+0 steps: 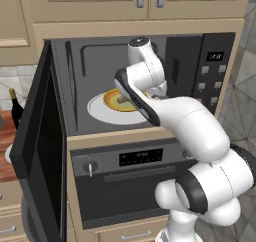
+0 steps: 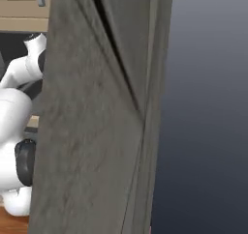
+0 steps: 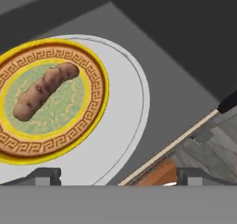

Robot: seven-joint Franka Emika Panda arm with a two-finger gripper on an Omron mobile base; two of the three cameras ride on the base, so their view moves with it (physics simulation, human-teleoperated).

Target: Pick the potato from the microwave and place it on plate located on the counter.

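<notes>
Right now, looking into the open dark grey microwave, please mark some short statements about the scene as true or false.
1. The small lumpy brown potato lies on the yellow-rimmed greenish dish. True.
2. The black microwave door is closed. False: it stands swung open to the left.
3. The yellow-rimmed dish sits on the large white turntable disc. True.
4. The gripper is shut on the potato. False: its fingertips stand wide apart, and the potato lies free on the dish.
5. The knobbed oven is above the microwave. False: it is below.
</notes>
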